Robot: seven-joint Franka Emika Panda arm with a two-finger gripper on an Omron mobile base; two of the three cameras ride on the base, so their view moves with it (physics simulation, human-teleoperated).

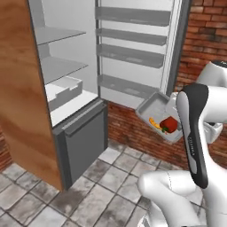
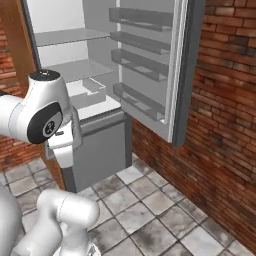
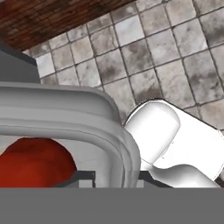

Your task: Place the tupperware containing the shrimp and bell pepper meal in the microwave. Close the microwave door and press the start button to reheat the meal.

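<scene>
One tupperware (image 1: 153, 107) clamped in the tool (image 3: 116, 177), beside open fridge door (image 1: 133, 44).

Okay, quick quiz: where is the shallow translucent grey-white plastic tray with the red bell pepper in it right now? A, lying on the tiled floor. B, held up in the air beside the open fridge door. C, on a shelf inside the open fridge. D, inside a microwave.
B: the shallow translucent grey-white plastic tray, tilted, hangs clear of floor and shelves beside the white fridge door, with the red bell pepper inside.
</scene>
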